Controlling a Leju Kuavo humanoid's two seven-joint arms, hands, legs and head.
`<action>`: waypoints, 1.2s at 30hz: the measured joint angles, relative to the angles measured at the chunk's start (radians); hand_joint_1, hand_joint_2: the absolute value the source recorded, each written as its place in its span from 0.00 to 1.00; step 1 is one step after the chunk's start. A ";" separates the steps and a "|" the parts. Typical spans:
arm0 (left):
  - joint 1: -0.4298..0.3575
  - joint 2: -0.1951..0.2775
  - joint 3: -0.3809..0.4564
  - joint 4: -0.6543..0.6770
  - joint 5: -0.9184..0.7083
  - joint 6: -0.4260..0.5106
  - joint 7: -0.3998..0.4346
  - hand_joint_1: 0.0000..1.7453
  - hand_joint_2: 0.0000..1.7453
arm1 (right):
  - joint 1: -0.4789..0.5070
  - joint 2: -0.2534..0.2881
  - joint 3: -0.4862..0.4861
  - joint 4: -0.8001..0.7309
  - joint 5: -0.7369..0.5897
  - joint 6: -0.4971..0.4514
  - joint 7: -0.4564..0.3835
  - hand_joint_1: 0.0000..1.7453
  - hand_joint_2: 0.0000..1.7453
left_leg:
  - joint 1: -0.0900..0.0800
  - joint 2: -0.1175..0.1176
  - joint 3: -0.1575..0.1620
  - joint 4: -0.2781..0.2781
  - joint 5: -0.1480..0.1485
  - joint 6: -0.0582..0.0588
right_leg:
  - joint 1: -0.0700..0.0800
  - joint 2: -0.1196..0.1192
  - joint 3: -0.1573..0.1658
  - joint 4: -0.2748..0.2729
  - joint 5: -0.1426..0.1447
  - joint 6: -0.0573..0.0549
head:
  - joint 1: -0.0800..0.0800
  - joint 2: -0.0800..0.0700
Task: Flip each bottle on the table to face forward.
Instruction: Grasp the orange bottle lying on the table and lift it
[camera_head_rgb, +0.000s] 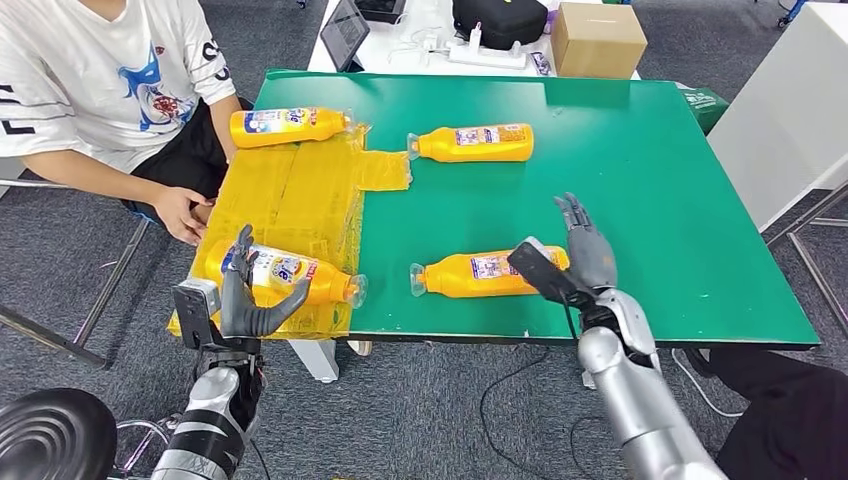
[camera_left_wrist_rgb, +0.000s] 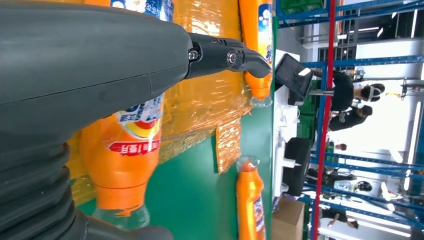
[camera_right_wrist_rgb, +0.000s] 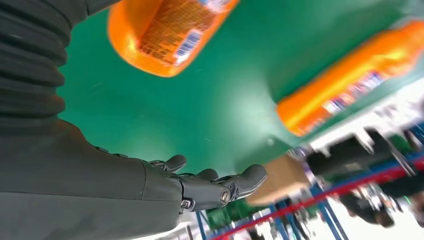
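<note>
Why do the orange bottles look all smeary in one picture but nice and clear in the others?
Right wrist view: the near bottle and far bottle are smeared and soft, likely from motion blur, while the right hand stays sharper. Left wrist view: the bottle label is crisp, with shiny glare on the yellow wrap. Head view: evenly lit, sharp bottles on the green table.

Grey carpet floor (camera_head_rgb: 420, 400); white desk (camera_head_rgb: 420, 45) w/ cardboard box (camera_head_rgb: 597, 38); blue shelving (camera_left_wrist_rgb: 345, 30).

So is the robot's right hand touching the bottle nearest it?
Apart. In the right wrist view the right hand has its fingers spread over bare green table, with a clear gap to the bottle. The head view alone overlaps them.
</note>
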 joint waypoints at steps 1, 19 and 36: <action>-0.004 0.000 -0.002 0.006 -0.007 0.000 -0.004 0.00 1.00 | -0.021 -0.002 -0.002 0.037 -0.007 0.026 -0.012 0.00 1.00 | 0.000 0.000 0.000 0.000 0.000 0.000 | 0.000 0.000 0.000 0.000 0.000 0.001 | 0.000 0.000; -0.149 -0.014 -0.067 0.201 -0.045 -0.016 -0.042 0.00 1.00 | -0.306 0.069 0.039 0.582 -0.056 0.227 -0.124 0.00 1.00 | 0.001 0.000 0.000 0.000 0.002 0.002 | 0.001 0.000 0.000 0.000 0.001 0.001 | 0.000 0.000; -0.228 -0.023 -0.090 0.354 -0.023 -0.026 -0.051 0.00 1.00 | -0.471 0.108 0.182 0.734 0.003 0.514 -0.076 0.00 1.00 | 0.001 0.000 0.000 0.000 0.003 0.002 | 0.001 0.000 0.000 0.001 0.002 0.002 | 0.000 0.000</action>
